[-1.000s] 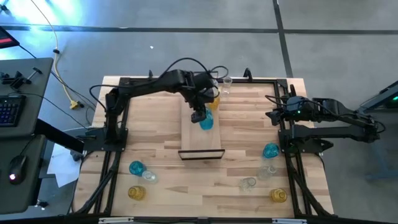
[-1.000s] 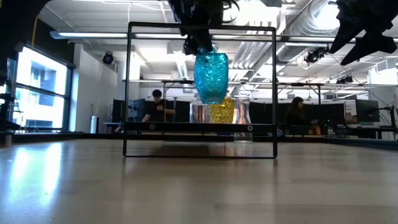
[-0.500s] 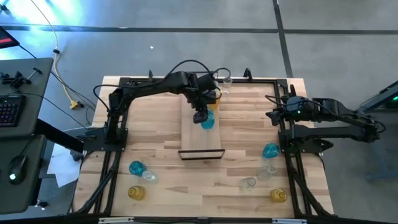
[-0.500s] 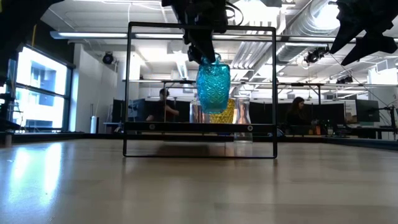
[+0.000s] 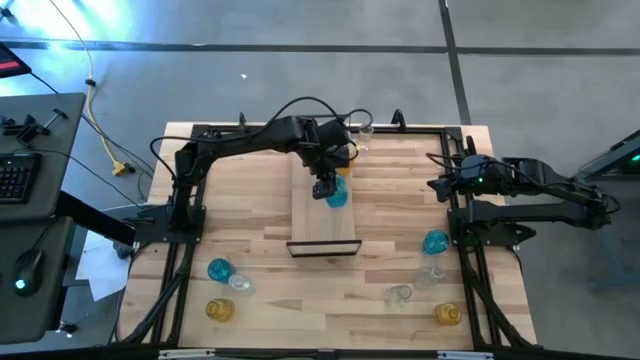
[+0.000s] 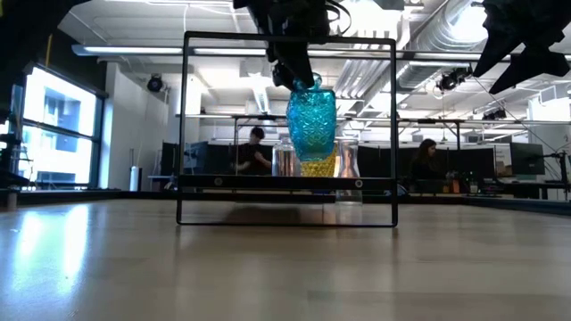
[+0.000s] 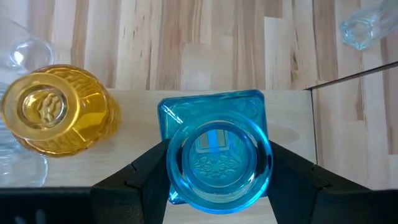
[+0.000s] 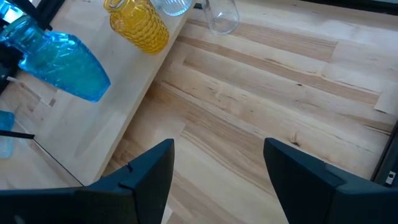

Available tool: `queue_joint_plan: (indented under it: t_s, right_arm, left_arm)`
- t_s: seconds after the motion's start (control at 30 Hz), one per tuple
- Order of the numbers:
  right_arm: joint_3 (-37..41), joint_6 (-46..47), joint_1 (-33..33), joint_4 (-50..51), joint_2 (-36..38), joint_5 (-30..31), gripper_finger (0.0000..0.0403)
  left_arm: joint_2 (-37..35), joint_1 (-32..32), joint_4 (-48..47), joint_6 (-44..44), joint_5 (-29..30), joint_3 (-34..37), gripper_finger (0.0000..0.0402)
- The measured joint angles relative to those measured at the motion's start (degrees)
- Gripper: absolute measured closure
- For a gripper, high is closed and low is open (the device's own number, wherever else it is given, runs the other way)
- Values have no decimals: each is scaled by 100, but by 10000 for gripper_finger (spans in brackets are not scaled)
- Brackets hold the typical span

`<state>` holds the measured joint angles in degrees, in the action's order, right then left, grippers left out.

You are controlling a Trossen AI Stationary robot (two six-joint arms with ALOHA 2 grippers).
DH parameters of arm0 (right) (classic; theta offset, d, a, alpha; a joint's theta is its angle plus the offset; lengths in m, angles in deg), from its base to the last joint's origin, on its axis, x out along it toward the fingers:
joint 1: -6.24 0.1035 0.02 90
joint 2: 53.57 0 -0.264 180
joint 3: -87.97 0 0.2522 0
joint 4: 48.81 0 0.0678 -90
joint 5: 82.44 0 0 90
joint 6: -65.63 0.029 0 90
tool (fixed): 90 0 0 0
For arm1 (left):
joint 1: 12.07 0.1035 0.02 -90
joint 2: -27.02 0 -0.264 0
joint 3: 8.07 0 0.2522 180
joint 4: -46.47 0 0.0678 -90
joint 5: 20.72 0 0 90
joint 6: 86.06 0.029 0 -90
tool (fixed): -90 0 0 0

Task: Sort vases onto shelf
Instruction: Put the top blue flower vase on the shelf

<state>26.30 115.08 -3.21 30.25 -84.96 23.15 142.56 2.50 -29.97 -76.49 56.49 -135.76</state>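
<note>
High view gives you the tabletop (image 5: 260, 215) first, with the shelf (image 5: 322, 220) lying along its middle, long side running far to near. Your left arm reaches over the shelf's far half; your right arm waits at the table's right edge, its right gripper (image 8: 217, 163) spread and holding nothing. The left gripper (image 5: 323, 186) is clamped on the neck of the teal vase (image 5: 335, 194). From above that vase reads only as a blue blob. Low view tells you more: the teal vase (image 6: 310, 125) hangs with its long axis near vertical, mouth up and leaning slightly left, its base above the board, with a visible gap beneath it. Behind it you see an amber vase (image 6: 318, 163) between two clear ones. Left wrist view looks straight down the teal vase's mouth (image 7: 217, 163), with the amber vase (image 7: 53, 112) just beside it on the board. Other vases stay scattered near the table's near corners, left and right.
</note>
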Motion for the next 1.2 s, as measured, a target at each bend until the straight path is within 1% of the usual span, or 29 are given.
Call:
queue_joint_plan:
  t_s: [0.27, 0.77, 1.0, 1.2]
  right_arm:
    - [-1, -44, 1, 0, 0, 2, 160]
    - [-1, -68, 0, 2, 0, -61, 160]
    - [-1, -92, -1, 2, -2, -68, 160]
    - [1, -92, -1, 7, 0, -114, 160]
  left_arm:
    - [0, 2, 273, -9, 20, 2, 201]
    - [-4, 5, 284, -33, 17, 83, 201]
    - [340, -57, 311, 2, 35, 79, 201]
    - [337, -87, 379, 22, 127, 72, 201]
